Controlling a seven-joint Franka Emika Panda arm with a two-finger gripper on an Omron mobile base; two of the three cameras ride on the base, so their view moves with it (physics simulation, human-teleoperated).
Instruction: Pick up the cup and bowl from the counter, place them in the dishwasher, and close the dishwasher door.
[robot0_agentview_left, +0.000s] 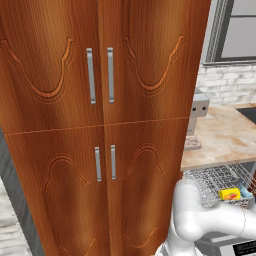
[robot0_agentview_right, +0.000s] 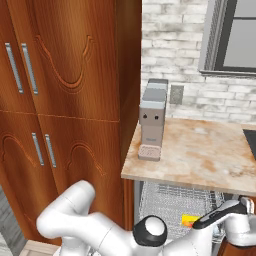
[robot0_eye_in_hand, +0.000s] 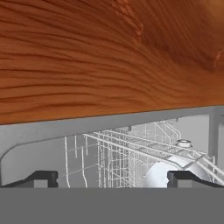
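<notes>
A: Where's the cup (robot0_agentview_left: 229, 194)?
B: In the dishwasher's wire rack (robot0_agentview_left: 215, 180), lying on its side near the rack's right end, under the counter (robot0_agentview_left: 225, 137) edge. From the right base view it shows as a yellow sliver (robot0_agentview_right: 190, 219) just left of the arm's forearm, in the rack (robot0_agentview_right: 170, 202).

A: Bowl?
B: A pale blue edge (robot0_agentview_left: 245, 192) sits just right of the cup, touching or nearly so; the arm cuts off most of it. In the hand view a rounded pale glossy shape (robot0_eye_in_hand: 164, 173) lies low in the rack (robot0_eye_in_hand: 127, 151); can't tell for sure it's the bowl.

A: Gripper?
B: The hand view has the gripper (robot0_eye_in_hand: 112, 178) with its two dark tips far apart at the lower corners, nothing between them. Jaws wide, holding nothing. It faces into the dishwasher, wood grain of a cabinet (robot0_eye_in_hand: 109, 57) across the top.

A: The arm?
B: Bent low, reaching right beneath the counter in front of the rack.

A: Counter?
B: Beige marbled top (robot0_agentview_right: 200, 150). A grey boxy appliance (robot0_agentview_right: 152, 125) stands at its left end, against the tall cabinet (robot0_agentview_right: 65, 100). Brick wall (robot0_agentview_right: 175, 45) and window (robot0_agentview_right: 235, 37) behind.

A: Door?
B: Rack is exposed, so the dishwasher is open. Can't make out the panel itself.
</notes>
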